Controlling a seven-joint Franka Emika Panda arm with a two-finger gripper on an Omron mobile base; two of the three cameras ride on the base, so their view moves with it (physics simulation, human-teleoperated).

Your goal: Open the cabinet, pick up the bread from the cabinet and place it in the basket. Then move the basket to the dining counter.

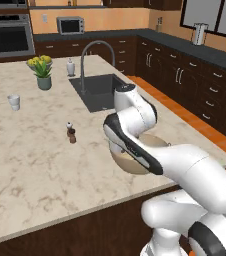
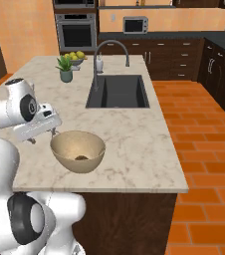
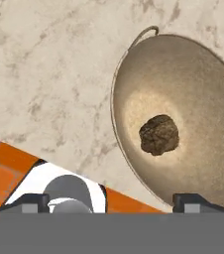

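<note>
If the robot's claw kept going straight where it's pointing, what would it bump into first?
Probably the basket. The open gripper looks down along its fingers; the basket's rim sits by one fingertip, with the bread inside. The other fingertip would meet the dining counter. Depth is hard to judge.

Tan basket (image 3: 183, 94) w/ dark-brown bread (image 3: 158, 134), on beige marbled dining counter (image 3: 49, 74).

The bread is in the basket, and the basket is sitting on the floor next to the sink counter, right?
Not quite. The bread is in the basket, but the basket sits on top of the beige counter, near its front edge, not on the floor. The right base view shows it.
</note>
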